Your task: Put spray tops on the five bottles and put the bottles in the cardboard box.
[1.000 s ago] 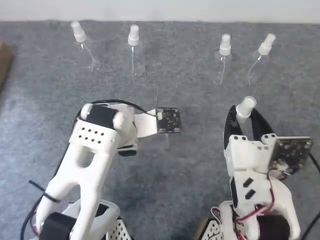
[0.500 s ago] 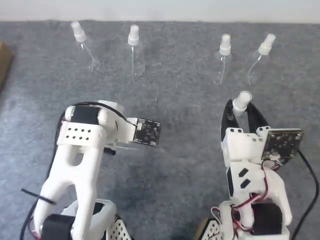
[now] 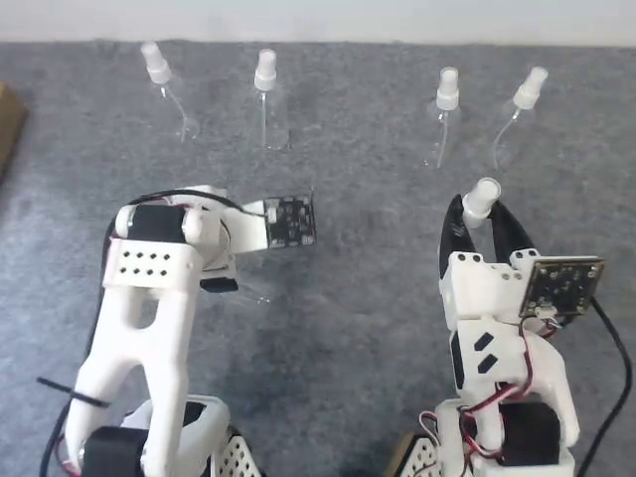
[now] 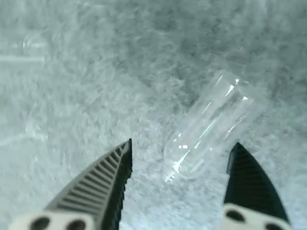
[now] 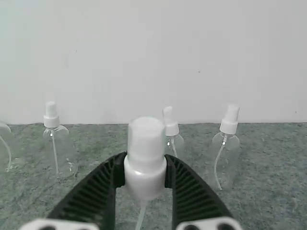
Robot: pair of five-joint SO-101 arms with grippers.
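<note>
A clear bottle [image 4: 206, 127] without a top lies on its side on the grey carpet. My left gripper [image 4: 182, 145] hangs open just above it, one finger on each side of its lower end. My right gripper [image 5: 145, 165] is shut on a white spray top [image 5: 145, 153], held upright with its tube hanging down. In the high view that spray top [image 3: 484, 199] sits at the right, in front of the back row. Four bottles with spray tops stand along the back: two at the left [image 3: 159, 89] [image 3: 268, 99] and two at the right [image 3: 444, 109] [image 3: 522, 109].
A corner of the cardboard box [image 3: 8, 119] shows at the far left edge. Open carpet [image 3: 378, 199] lies between the two arms and the back row. A pale wall [image 5: 153, 48] rises behind the bottles.
The left arm has moved to the left over the lying bottle. The right arm moved slightly forward and to the left with the spray top, then held still.
</note>
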